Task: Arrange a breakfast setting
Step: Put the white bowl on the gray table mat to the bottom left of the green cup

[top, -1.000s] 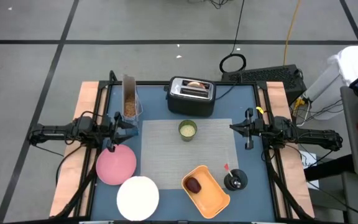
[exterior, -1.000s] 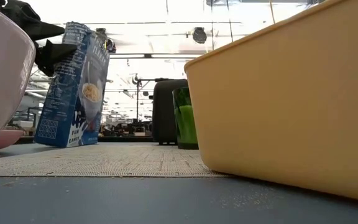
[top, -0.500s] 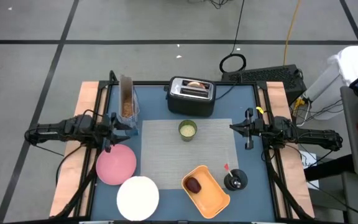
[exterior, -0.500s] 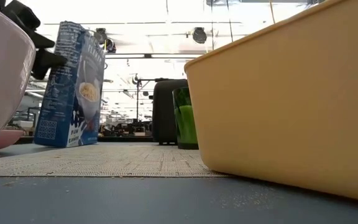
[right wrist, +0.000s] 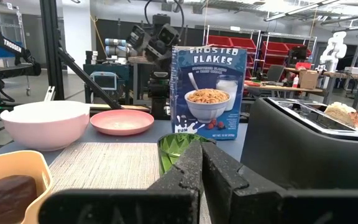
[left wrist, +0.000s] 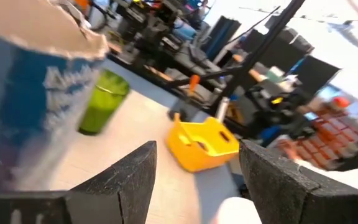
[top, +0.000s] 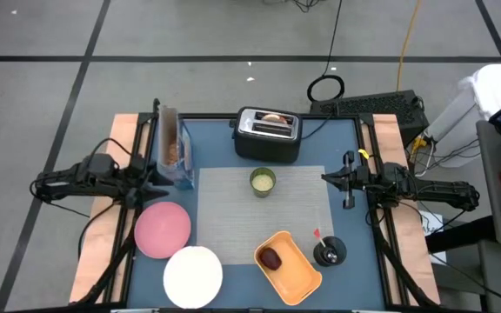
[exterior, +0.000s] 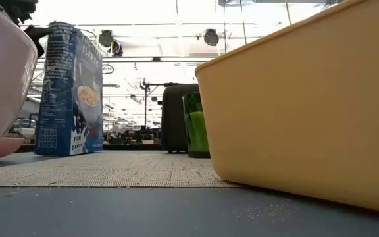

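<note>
A grey placemat point(top: 263, 217) lies mid-table with the pale-green cup point(top: 263, 181) standing on it. The pink plate point(top: 163, 229) and white bowl point(top: 193, 276) sit on the table at the near left. A dark round bread piece point(top: 270, 258) lies in the orange tray point(top: 296, 271). A blue cereal box point(top: 172, 149) stands upright on its base at the far left. My left gripper point(top: 155, 180) is open beside the box's near end, with the box outside its fingers point(left wrist: 123, 180). My right gripper point(top: 348, 181) hangs shut at the right. My left gripper stands close against the upper part of the cereal box point(left wrist: 36, 106), which lies to the outer side of one finger. Nothing is between the fingers. I cannot tell whether that finger touches the box.
A black-and-silver toaster point(top: 268, 132) with bread in its slot stands at the far edge behind the placemat. A small black round object point(top: 329, 252) sits right of the tray. Bare blue table shows between the placemat and the right arm.
My left gripper has drawn back toward the table's left edge, risen, and rolled about its own line. The cereal box, tilted with its top toward the right a second ago, now stands upright. Its base has stayed where it was.
</note>
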